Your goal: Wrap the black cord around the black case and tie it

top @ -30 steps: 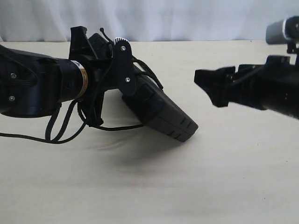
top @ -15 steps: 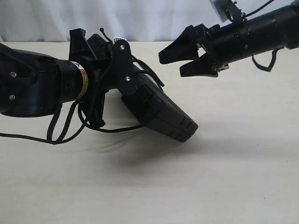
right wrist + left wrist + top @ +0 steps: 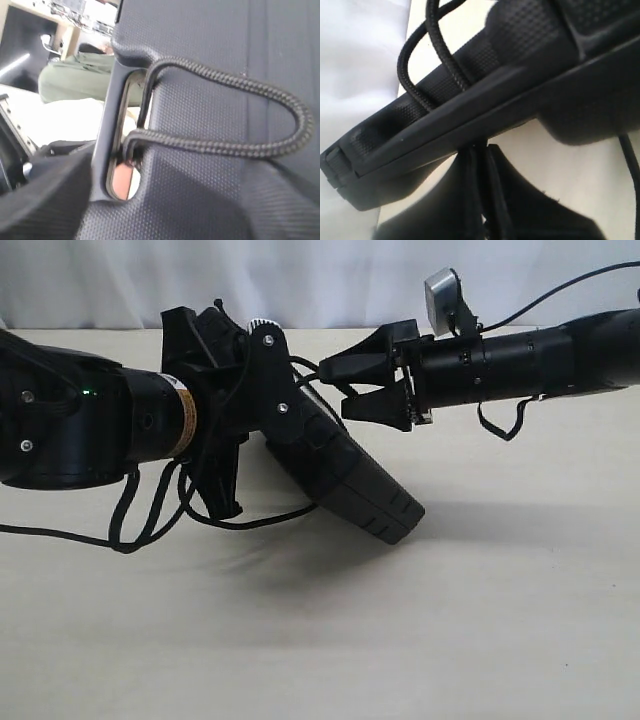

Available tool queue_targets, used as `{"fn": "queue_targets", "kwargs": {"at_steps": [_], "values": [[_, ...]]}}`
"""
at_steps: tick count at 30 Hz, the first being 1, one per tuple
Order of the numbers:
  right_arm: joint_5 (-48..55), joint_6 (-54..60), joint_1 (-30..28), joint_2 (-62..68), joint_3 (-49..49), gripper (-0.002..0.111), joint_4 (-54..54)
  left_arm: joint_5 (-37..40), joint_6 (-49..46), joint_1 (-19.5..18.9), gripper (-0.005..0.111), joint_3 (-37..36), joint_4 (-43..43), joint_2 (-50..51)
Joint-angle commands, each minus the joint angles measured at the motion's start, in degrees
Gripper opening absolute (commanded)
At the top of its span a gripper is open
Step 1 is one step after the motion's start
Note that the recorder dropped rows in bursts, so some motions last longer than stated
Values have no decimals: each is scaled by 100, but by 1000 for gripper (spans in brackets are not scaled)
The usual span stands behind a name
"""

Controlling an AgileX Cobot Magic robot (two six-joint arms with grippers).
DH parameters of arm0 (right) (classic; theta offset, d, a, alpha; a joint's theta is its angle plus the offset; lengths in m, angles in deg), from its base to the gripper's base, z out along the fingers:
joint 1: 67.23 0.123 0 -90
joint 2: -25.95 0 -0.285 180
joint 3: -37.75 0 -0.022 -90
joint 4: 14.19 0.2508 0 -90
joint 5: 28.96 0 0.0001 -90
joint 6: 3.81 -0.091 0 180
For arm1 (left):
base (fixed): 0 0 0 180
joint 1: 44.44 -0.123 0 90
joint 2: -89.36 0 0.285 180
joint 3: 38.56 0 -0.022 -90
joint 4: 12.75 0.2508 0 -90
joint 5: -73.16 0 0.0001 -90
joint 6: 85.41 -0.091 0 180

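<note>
The black case point(image 3: 350, 475) is held tilted, its low corner resting on the table. My left gripper point(image 3: 268, 380) is shut on its upper end; in the left wrist view the fingers point(image 3: 470, 175) meet at the case's edge point(image 3: 470, 115). The black cord point(image 3: 250, 521) sags below the case, and a loop of it point(image 3: 305, 365) lies over the upper face. In the right wrist view this cord point(image 3: 225, 145) runs through the handle cut-out point(image 3: 122, 175). My right gripper point(image 3: 348, 388) stands open, with its fingers either side of that loop.
Glossy robot cables point(image 3: 125, 525) hang under the left arm and trail onto the cream table point(image 3: 500, 620). A white curtain point(image 3: 320, 280) closes off the back. The right arm point(image 3: 530, 365) stretches in from the right edge above the table.
My right arm has swung down and leftwards from the right edge, and its open jaws now sit at the cord loop on the case. The left gripper and case have shifted slightly.
</note>
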Motion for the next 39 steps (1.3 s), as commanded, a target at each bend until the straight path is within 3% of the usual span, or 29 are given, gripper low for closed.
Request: {"fn": "queue_targets", "kwargs": {"at_steps": [1, 2, 4, 6, 10, 12, 18, 20, 31, 34, 37, 39], "values": [[76, 97, -13, 0, 39, 50, 171, -170, 50, -4, 0, 22, -27, -44], [76, 97, -13, 0, 39, 44, 200, -157, 50, -4, 0, 22, -27, -44], [76, 208, -13, 0, 24, 17, 394, -157, 50, -4, 0, 22, -27, -44], [76, 372, -13, 0, -44, 4, 574, -157, 50, -4, 0, 22, -27, -44], [76, 332, -13, 0, -144, 5, 820, -134, 50, -4, 0, 22, -27, -44], [76, 256, -13, -24, -155, 7, 797, -134, 50, -4, 0, 22, -27, -44], [76, -93, -147, -49, -155, 48, 743, -135, 50, -4, 0, 22, -64, -44], [76, -175, -213, -49, -155, 56, 753, -135, 50, -4, 0, 22, -64, -44], [-380, -145, 464, 63, -173, 57, 1285, -135, 50, -4, 0, 22, -110, -44], [-406, -145, 525, 88, -116, 38, 1285, -121, 50, -4, 0, 22, -141, -44], [-313, 43, 513, 88, -116, 10, 1285, -47, 50, -4, 1, 22, -124, -44], [-234, 79, 513, 88, -116, 5, 1285, 148, 50, -4, 8, 22, -124, -44]]}}
